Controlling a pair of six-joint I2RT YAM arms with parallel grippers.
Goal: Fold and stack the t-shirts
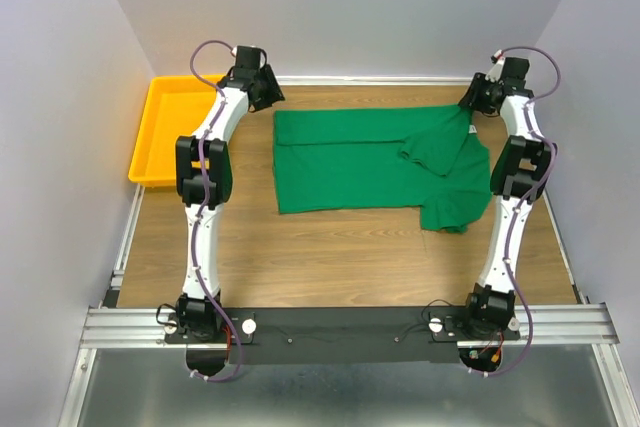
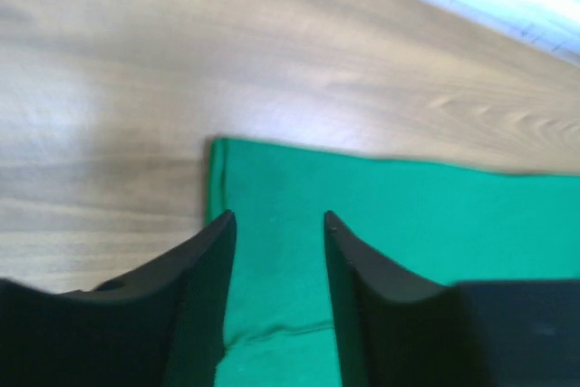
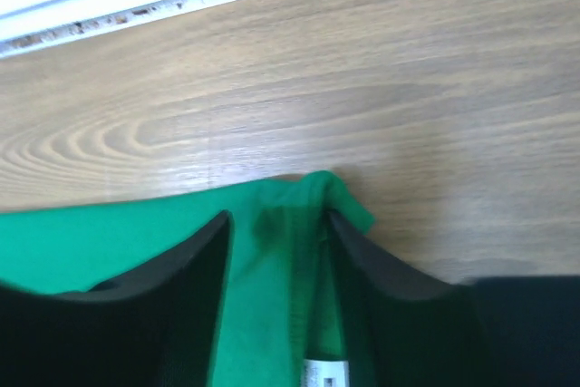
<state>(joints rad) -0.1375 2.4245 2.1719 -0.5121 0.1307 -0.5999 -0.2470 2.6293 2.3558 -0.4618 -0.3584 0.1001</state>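
The green t-shirt (image 1: 350,162) lies flat across the far half of the wooden table, with a sleeve and the collar part folded over at its right end. My left gripper (image 1: 268,97) is at the shirt's far left corner. In the left wrist view it (image 2: 276,217) is open, its fingers astride the cloth (image 2: 408,215) just inside the corner. My right gripper (image 1: 474,105) is at the shirt's far right corner. In the right wrist view it (image 3: 276,215) is open, with a raised fold of cloth (image 3: 281,260) and the white neck label (image 3: 324,373) between its fingers.
A yellow tray (image 1: 165,127) stands at the far left, beside the left arm. White walls enclose the table on the left, right and back. Bare wood (image 1: 330,257) lies between the shirt and the arm bases.
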